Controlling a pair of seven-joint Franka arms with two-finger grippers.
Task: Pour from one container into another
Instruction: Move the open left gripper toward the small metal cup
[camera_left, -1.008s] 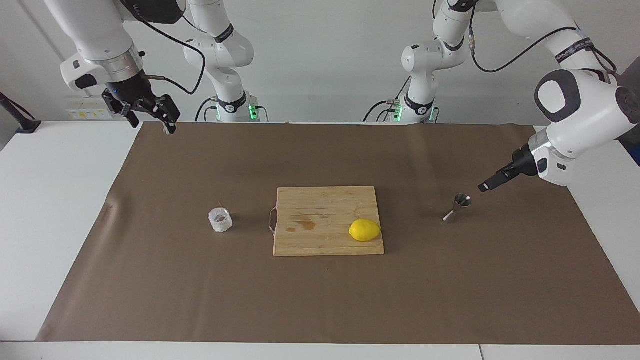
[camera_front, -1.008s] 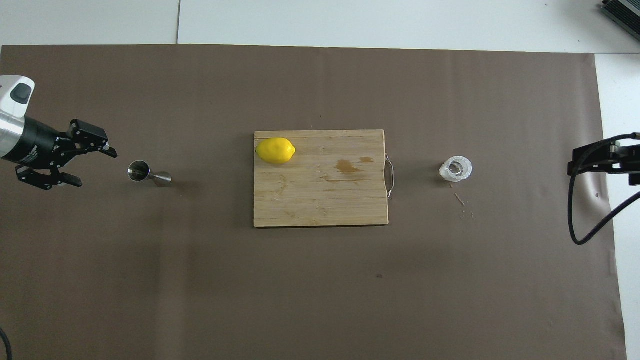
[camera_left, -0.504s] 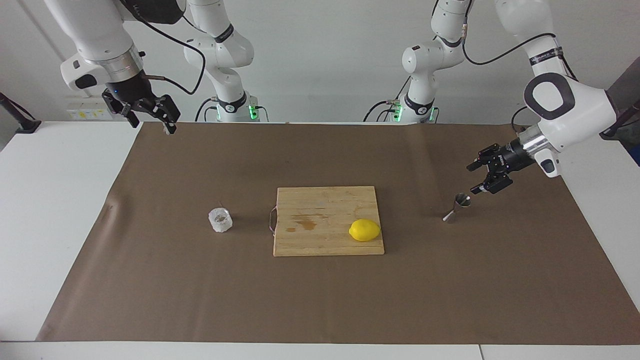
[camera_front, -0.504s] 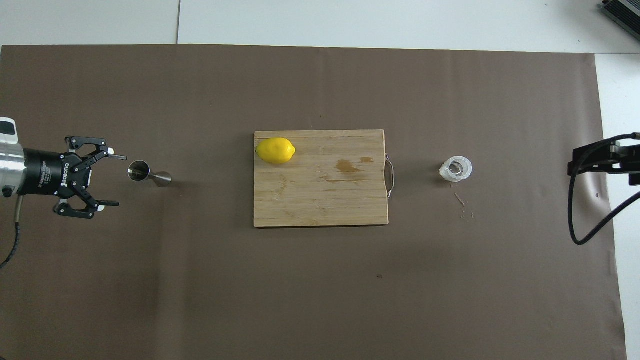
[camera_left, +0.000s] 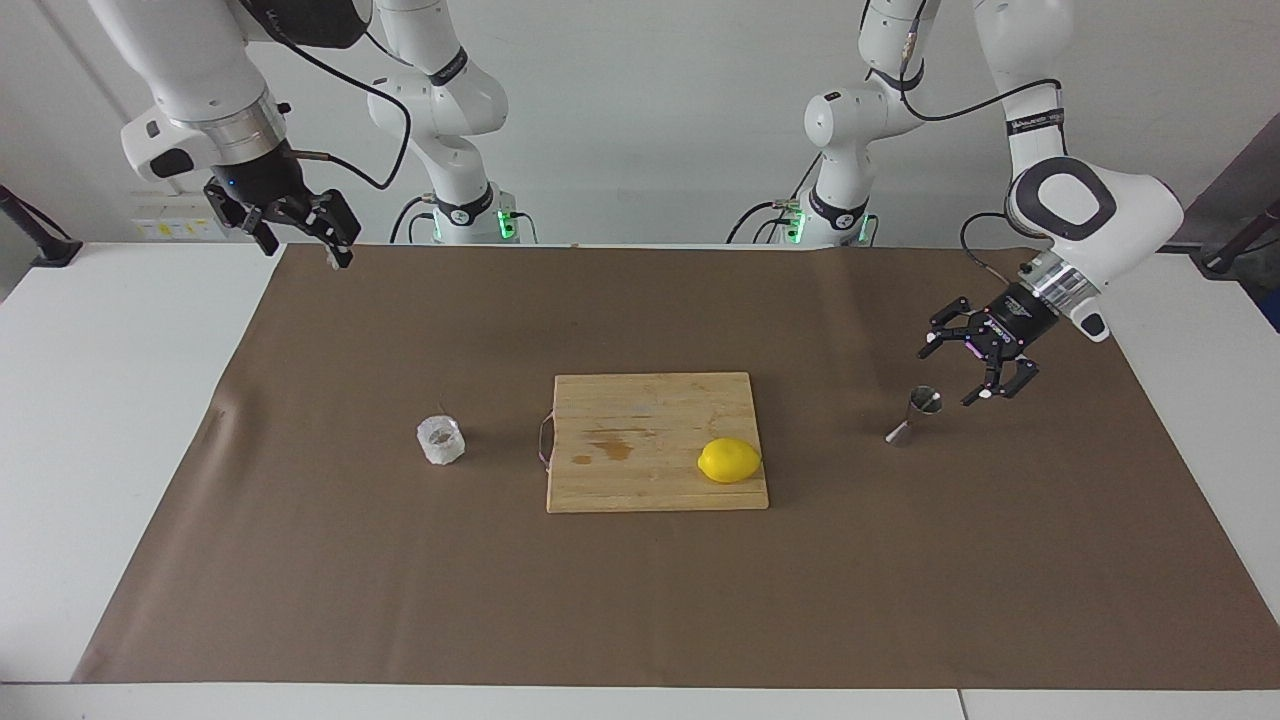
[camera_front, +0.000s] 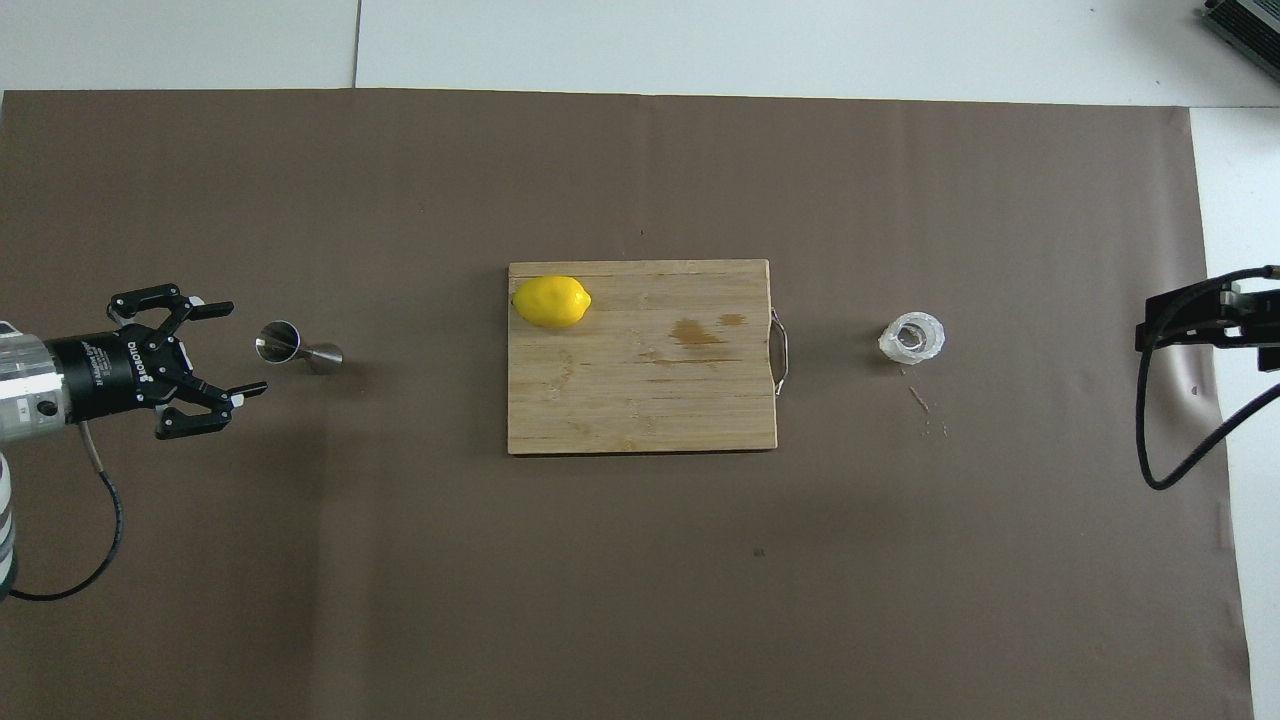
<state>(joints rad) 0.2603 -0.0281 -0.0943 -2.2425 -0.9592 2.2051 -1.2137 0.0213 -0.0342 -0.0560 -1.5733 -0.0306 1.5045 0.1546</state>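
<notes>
Table (camera_left: 120, 400) covered by a brown sheet (camera_left: 640, 600), on which all objects are set. Board (camera_left: 655, 440) is placed at the middle, with a lemon (camera_left: 729, 460) resting on its corner toward the left arm's end and away from the robots. Cup (camera_left: 441, 441), squat and of clear faceted glass, is stood upright on the sheet beside the board's handle, toward the right arm's end; nothing is touching it. Jigger (camera_left: 916, 413), of steel and hourglass-shaped, is stood upright on the sheet toward the left arm's end, well apart from the board. Left gripper (camera_left: 968, 375) is held higher than the jigger and short of it, pointed at it from the left arm's end of the table; its fingers (camera_front: 248, 390) are spread wide, nothing is held between them, and the jigger is not yet enclosed, as is seen from overhead, where the gripper (camera_front: 240, 349) lies short of the jigger (camera_front: 296, 347). Right gripper (camera_left: 300, 228) is held high over the sheet's edge at the right arm's end, well apart from the cup, the arm waiting; its fingers are likewise parted and empty.
</notes>
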